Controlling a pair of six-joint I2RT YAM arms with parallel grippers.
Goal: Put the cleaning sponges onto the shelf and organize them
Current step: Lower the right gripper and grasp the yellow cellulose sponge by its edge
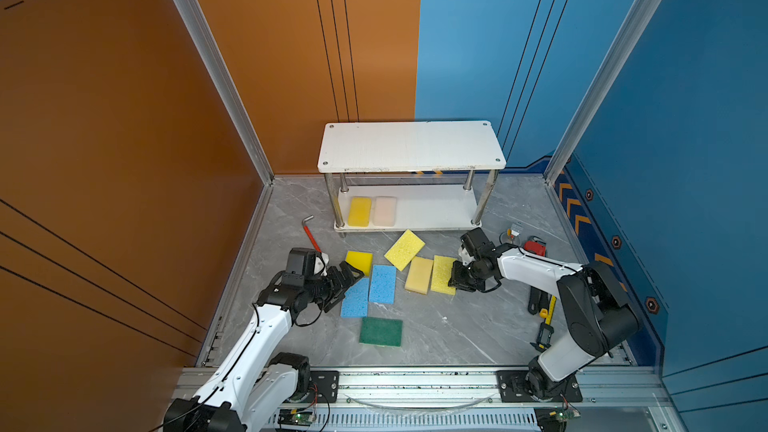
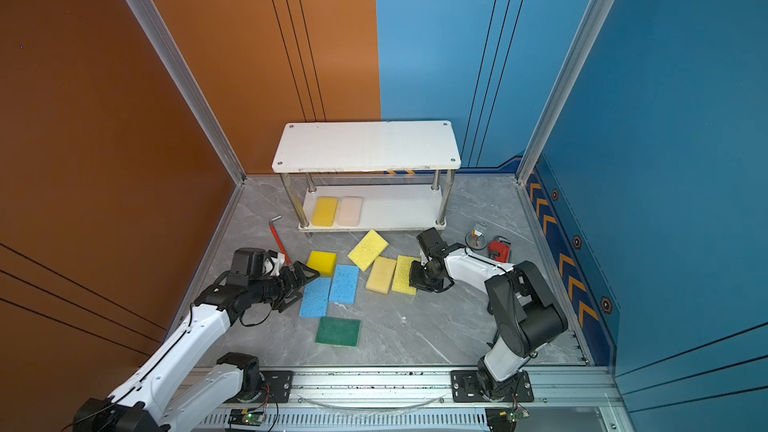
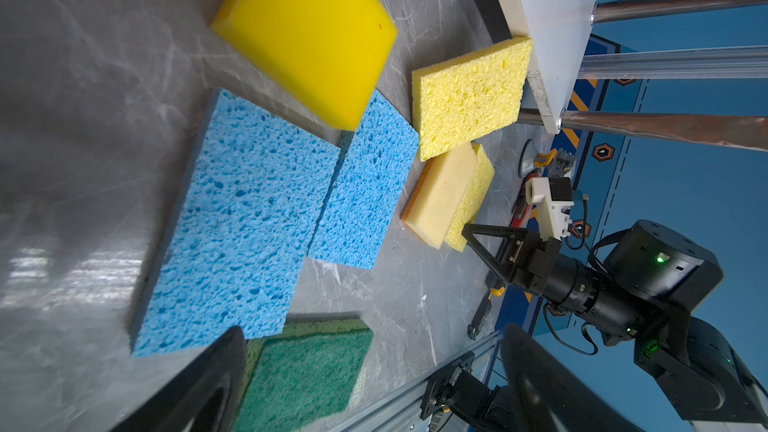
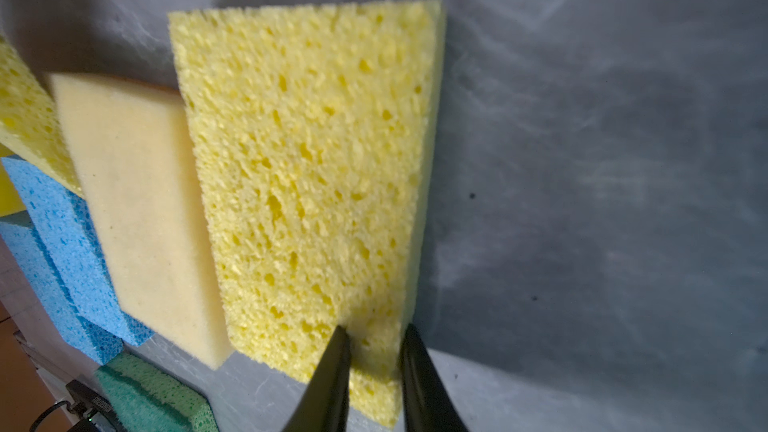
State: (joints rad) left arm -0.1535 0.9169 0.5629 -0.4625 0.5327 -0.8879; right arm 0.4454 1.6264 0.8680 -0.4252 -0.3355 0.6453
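The shelf [image 1: 411, 145] stands at the back, with a bright yellow sponge [image 1: 360, 211] and a cream-pink sponge [image 1: 384, 211] on its lower board. On the floor in front lie a bright yellow sponge [image 1: 359, 261], two blue sponges [image 1: 383, 283] [image 1: 355, 299], a dark green one [image 1: 381, 331], a pale yellow one [image 1: 404, 249] and a tan one [image 1: 419, 275]. My right gripper [image 4: 376, 330] [image 1: 451, 282] is closing on the near edge of a second pale yellow sponge [image 4: 307, 151] [image 1: 442, 274]. My left gripper [image 3: 374, 338] [image 1: 347, 286] hangs open over the left blue sponge [image 3: 241, 222], holding nothing.
A red-handled hex key [image 1: 311, 234] lies left of the shelf. A red wrench [image 1: 535, 248] and other tools [image 1: 544, 309] lie along the right wall behind the right arm. A metal rail [image 1: 415, 380] bounds the floor in front.
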